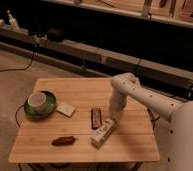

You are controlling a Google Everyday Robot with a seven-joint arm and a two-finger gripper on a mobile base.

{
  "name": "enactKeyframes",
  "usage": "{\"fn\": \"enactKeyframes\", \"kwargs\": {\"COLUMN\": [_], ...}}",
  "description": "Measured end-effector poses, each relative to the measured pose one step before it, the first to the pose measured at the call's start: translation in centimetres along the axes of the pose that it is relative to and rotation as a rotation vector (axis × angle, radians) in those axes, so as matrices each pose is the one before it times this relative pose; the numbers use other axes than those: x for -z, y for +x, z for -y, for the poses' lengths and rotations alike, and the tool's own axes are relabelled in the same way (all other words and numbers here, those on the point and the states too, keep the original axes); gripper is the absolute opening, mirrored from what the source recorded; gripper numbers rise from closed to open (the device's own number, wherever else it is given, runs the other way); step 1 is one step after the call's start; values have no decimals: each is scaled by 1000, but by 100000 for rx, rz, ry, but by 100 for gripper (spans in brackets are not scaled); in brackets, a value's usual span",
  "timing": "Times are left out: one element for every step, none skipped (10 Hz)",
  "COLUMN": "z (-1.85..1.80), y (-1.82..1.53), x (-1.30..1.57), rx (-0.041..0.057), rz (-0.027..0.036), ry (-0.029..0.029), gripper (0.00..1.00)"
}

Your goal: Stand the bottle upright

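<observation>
The pale bottle (102,132) lies on its side on the wooden table (80,90), right of centre near the front, pointing from front-left to back-right. My gripper (113,118) hangs from the white arm (140,95) and is down at the bottle's far right end, touching or almost touching it. The dark brown bar (95,118) lies just left of the bottle. The reddish-brown sausage-shaped thing (63,141) lies at the front left.
A green plate (49,107) with a white bowl (37,101) on it stands at the table's left. A pale flat square (66,109) lies next to the plate. Dark shelving with cables runs behind the table. The robot's white body (187,135) fills the right.
</observation>
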Motion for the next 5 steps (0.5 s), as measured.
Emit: {"fn": "enactKeyframes", "kwargs": {"z": [-39, 56, -77, -211, -188], "y": [343, 254, 275, 158, 55], "x": [894, 1021, 1016, 1121, 858], "rx": [-425, 144, 332, 832, 987], "rz": [-1183, -1677, -1794, -1852, -1585], "ry": [1705, 1627, 1311, 1013, 504], "gripper": [25, 25, 25, 25, 25]}}
